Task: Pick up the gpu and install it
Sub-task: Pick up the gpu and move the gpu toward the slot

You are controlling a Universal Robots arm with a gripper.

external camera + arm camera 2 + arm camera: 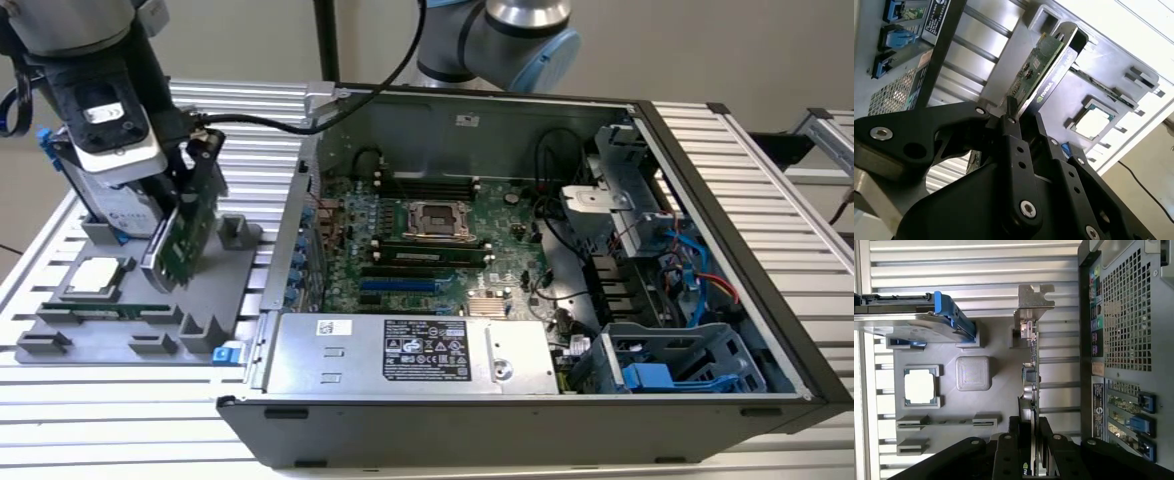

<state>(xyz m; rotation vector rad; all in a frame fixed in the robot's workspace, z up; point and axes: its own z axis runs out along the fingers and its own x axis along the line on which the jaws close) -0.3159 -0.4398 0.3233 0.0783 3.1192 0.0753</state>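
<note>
Gripper [184,205] is clamped on the gpu [178,245]. The black fingers [1013,131] pinch tight onto both faces of the card, with no slack between them. Gpu stands on edge, tilted a bit, over the gray holder [200,310] at the exterior view's left, well outside the open computer case [507,435]. Can't tell if its lower edge touches the holder. In the first wrist view the gpu [1031,375] runs edge-on away from the gripper [1033,432], with its metal end bracket [1034,296] at the far end and the computer case's rear panel just beside it. Also on the holder: processor chip [94,275], memory stick [104,310], and hard drive [123,212] with blue rails, just behind the gripper. Everything sits on a slatted table [787,140].
</note>
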